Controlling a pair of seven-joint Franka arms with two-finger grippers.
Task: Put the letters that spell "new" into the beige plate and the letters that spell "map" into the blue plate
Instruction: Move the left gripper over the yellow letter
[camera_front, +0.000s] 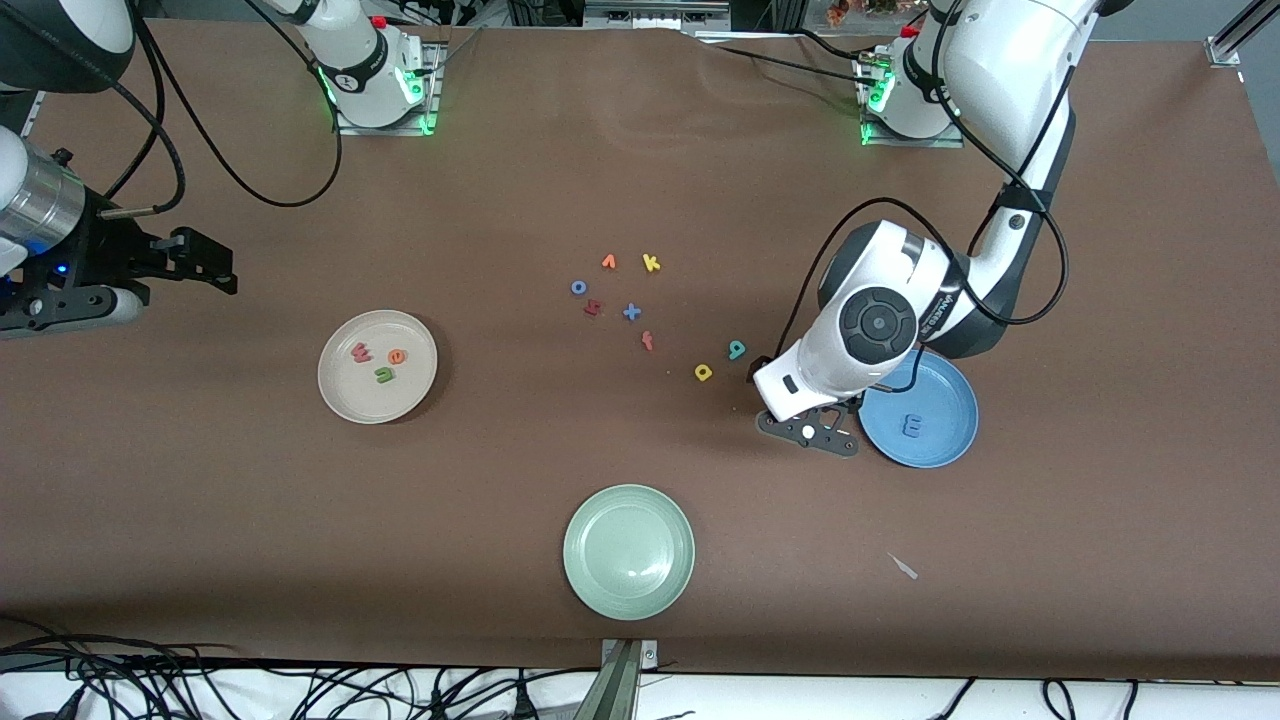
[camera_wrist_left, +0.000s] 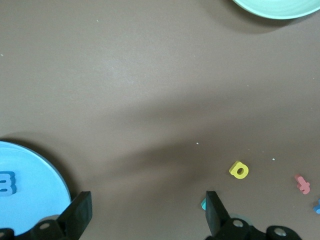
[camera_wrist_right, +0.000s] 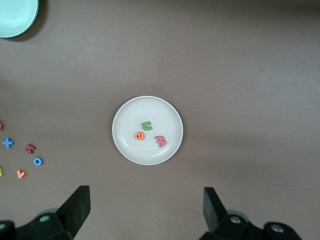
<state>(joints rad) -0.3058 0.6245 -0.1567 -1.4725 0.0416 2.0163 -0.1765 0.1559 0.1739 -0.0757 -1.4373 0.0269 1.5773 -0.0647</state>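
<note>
**Four letters plated, two of "map" on the table**

Three letters lie in the beige plate (camera_front: 377, 366) toward the right arm's end of the table: the w (camera_front: 361, 352), the e (camera_front: 397, 356) and the n (camera_front: 385, 374), close together but apart. One letter, the m (camera_front: 911, 425), rests in the blue plate (camera_front: 919, 408) toward the left arm's end. The a (camera_front: 703, 372) and the p (camera_front: 736, 349) lie on the bare table beside each other, between the blue plate and the loose cluster of other letters: k (camera_front: 651, 263), o (camera_front: 578, 287), x (camera_front: 631, 312), f (camera_front: 648, 341), v (camera_front: 609, 262) and a dark red letter (camera_front: 593, 308).

Left gripper (camera_wrist_left: 146, 210) hangs low over the table just beside the blue plate's rim, jaws wide apart with nothing between them; the a shows close by in its wrist view. Right gripper (camera_wrist_right: 146, 210) waits high over its end of the table, jaws also spread fully and empty, with the beige plate in its wrist view. A green plate (camera_front: 628, 551) sits nearest the front camera.
</note>
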